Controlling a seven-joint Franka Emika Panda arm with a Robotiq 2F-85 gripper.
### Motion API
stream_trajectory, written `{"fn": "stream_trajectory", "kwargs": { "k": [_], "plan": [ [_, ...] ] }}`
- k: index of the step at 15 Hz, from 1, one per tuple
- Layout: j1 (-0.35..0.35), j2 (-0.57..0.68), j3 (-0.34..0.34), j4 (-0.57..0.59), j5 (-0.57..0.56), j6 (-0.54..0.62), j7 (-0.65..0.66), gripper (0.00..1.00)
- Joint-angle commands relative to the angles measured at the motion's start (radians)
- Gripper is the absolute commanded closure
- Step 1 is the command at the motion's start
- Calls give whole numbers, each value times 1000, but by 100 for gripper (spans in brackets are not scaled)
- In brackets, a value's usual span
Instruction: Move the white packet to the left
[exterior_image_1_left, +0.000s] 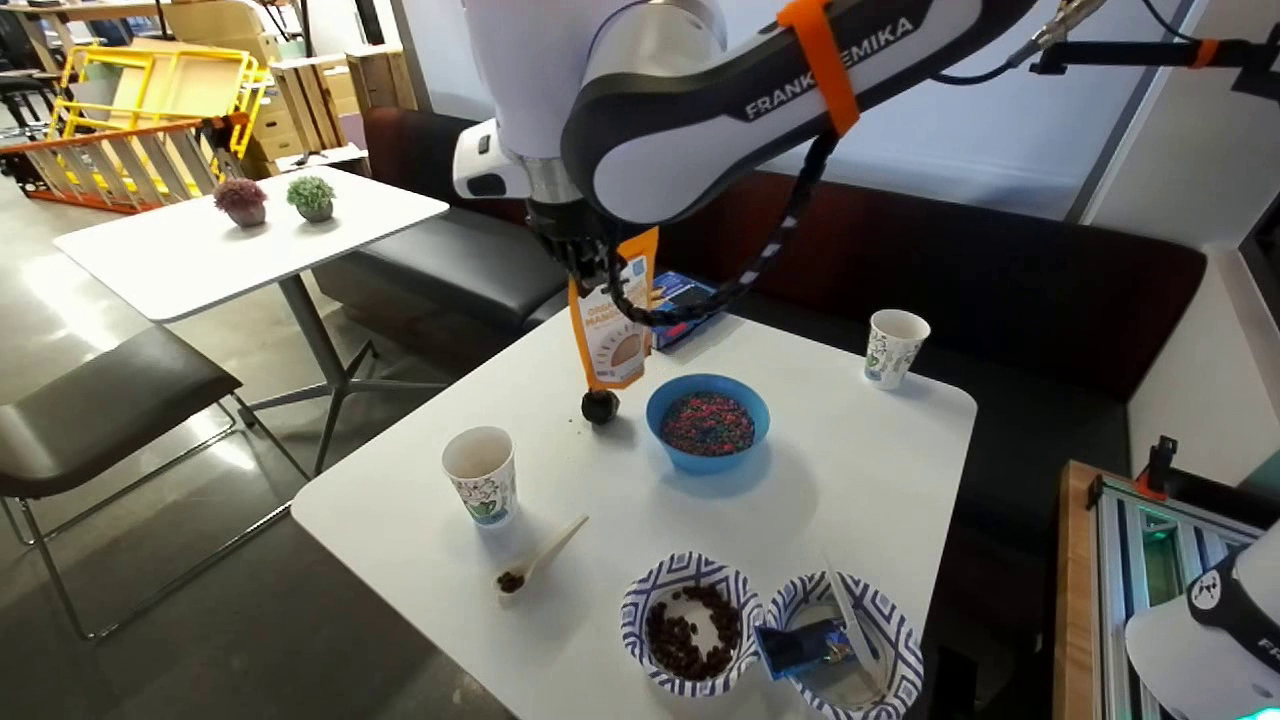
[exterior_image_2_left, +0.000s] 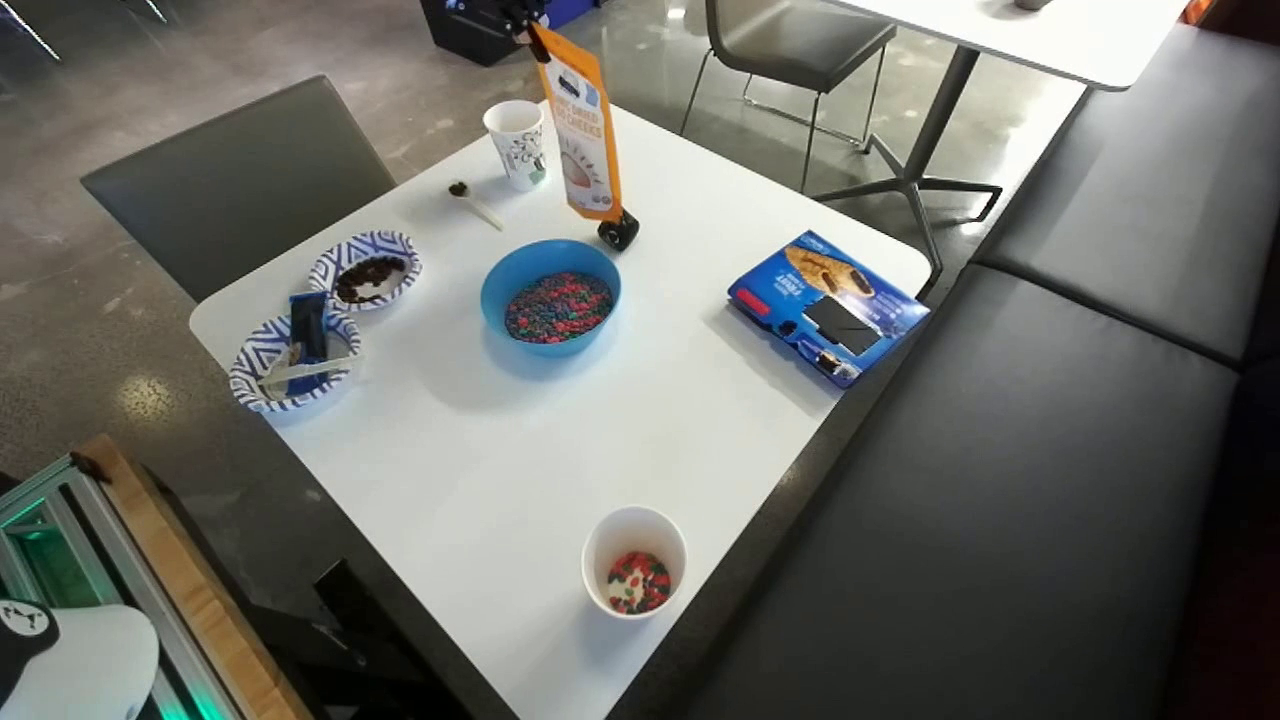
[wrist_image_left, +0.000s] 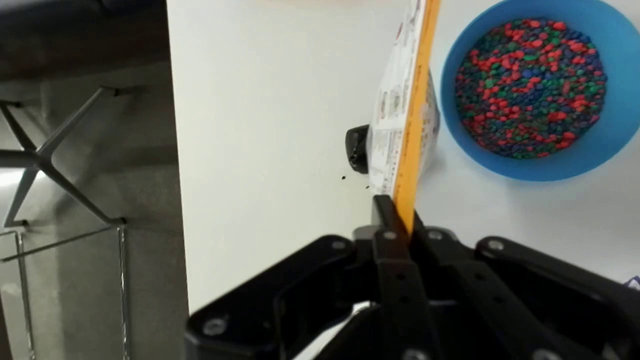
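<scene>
The white packet (exterior_image_1_left: 617, 335) is an orange-edged pouch with a whitish front panel. It hangs upright, slightly tilted, and also shows in an exterior view (exterior_image_2_left: 583, 140). My gripper (exterior_image_1_left: 588, 268) is shut on its top edge; the gripper's tip (exterior_image_2_left: 527, 28) shows at the top of an exterior view. In the wrist view the gripper (wrist_image_left: 395, 215) pinches the packet's orange edge (wrist_image_left: 413, 130) between both fingers. The packet's bottom appears lifted off the white table (exterior_image_1_left: 820, 480), above a small black object (exterior_image_2_left: 619, 231) and beside the blue bowl.
A blue bowl (exterior_image_2_left: 500, 300) of coloured bits stands close to the packet. Paper cups stand at two table edges (exterior_image_1_left: 482, 480) (exterior_image_1_left: 893, 350). A blue box (exterior_image_2_left: 830, 305) lies near the bench. A spoon (exterior_image_1_left: 545, 555) and two patterned bowls (exterior_image_1_left: 640, 640) (exterior_image_1_left: 905, 640) are also on the table.
</scene>
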Motion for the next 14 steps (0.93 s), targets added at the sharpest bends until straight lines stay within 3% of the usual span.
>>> {"fn": "stream_trajectory", "kwargs": {
  "k": [1,14],
  "plan": [
    [19,123,9,155,-15,23,-134,99],
    [30,369,16,421,70,90,-522,99]
  ]
}}
